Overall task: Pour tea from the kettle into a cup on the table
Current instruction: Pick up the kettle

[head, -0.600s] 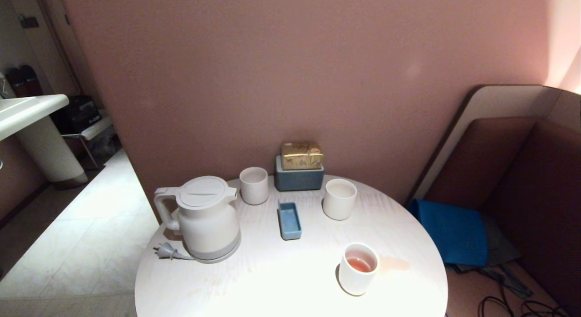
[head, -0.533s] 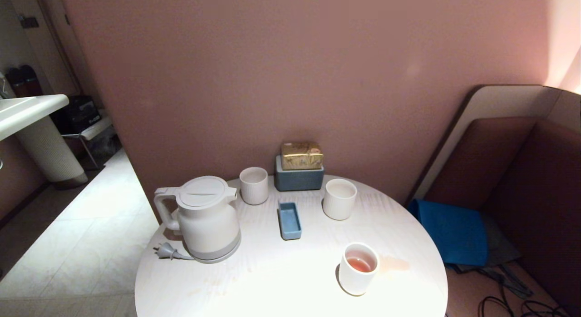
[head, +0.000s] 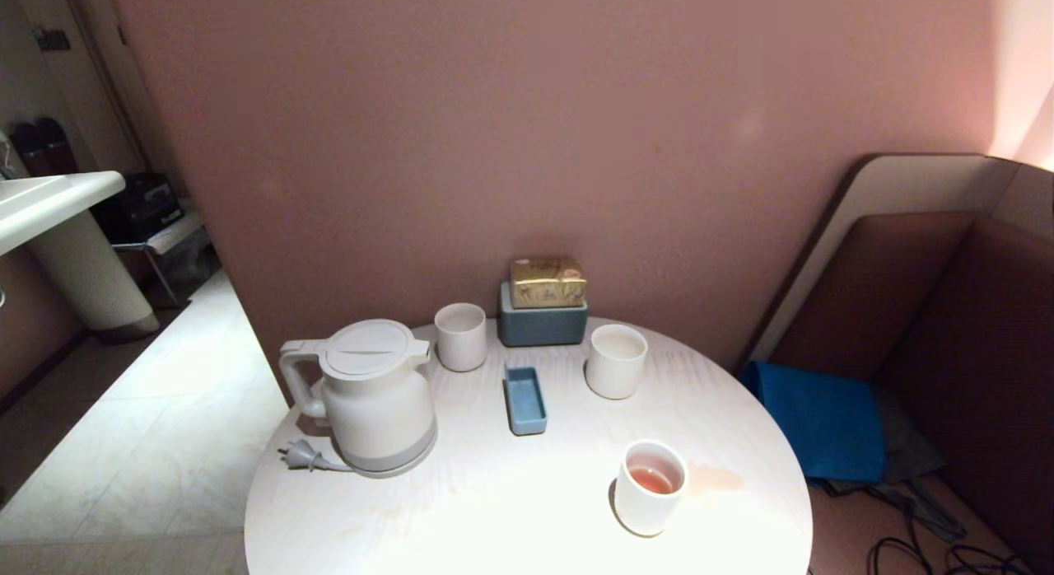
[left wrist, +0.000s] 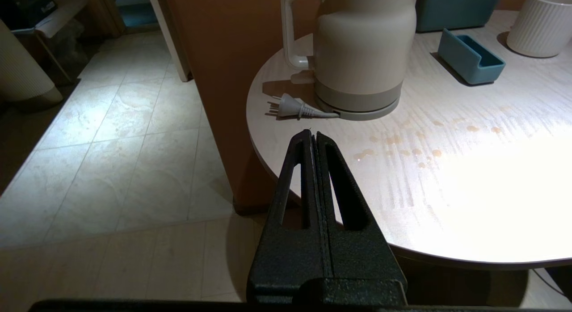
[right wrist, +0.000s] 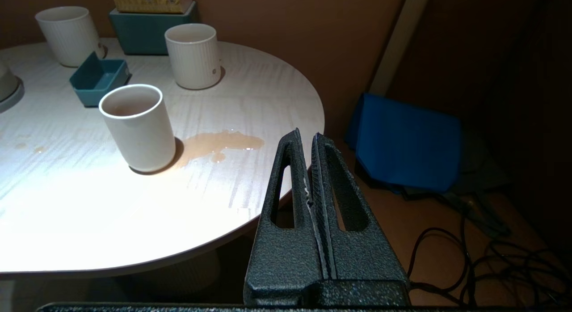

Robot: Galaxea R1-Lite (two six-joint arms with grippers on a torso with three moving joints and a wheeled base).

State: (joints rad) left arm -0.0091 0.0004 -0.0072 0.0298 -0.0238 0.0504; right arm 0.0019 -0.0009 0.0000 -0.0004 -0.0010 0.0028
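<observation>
Left wrist: kettle (left wrist: 359,48) beyond gripper (left wrist: 313,135)

No readable text, label, brand or number is found. Faint print is seen on the gold packet (head: 547,282) behind the kettle (head: 375,398), but it cannot be read.

- One kettle (head: 375,398) stands on one round table (head: 510,509).
- Three white cups: squat mug (head: 615,360), ribbed tumbler (head: 460,336), slim cup (head: 650,486).
- One small blue tray (head: 525,400).
- One blue-grey box (head: 542,324), one gold packet (head: 547,281).
</observation>
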